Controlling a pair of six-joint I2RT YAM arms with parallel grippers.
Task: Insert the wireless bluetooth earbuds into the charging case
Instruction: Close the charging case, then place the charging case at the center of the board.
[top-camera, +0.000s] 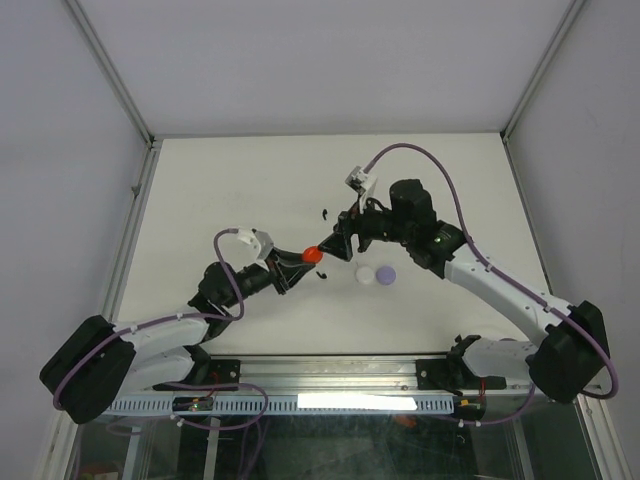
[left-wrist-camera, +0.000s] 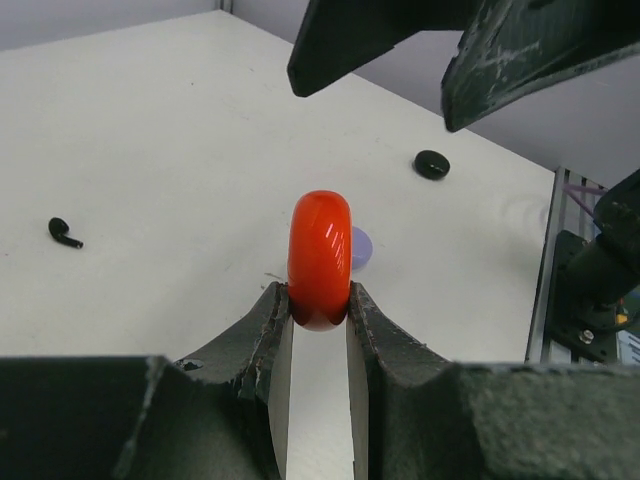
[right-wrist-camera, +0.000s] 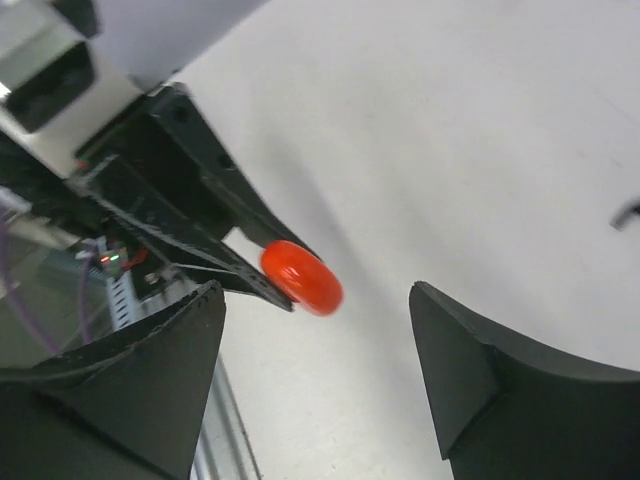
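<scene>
The left claw (top-camera: 298, 260) is shut tight on the red case (left-wrist-camera: 320, 258). The red case is round and stands up on its edge. One finger presses each flat side, and it is up off the table (top-camera: 220, 200).

The right claw (right-wrist-camera: 318, 296) is wide open and holds nothing. Seen from its own camera, the red case sits right in the gap between its two fingers, but they do not touch it.

The black earbud (left-wrist-camera: 65, 232) lies flat on the table, well apart from the red case. It is on the far side of the case from the arm bases. Its little stem points to the side.

I think the right claw is the one to get it. It is free, and it is nearer to the earbud. The red case looks closed, so it may need opening first.
</scene>
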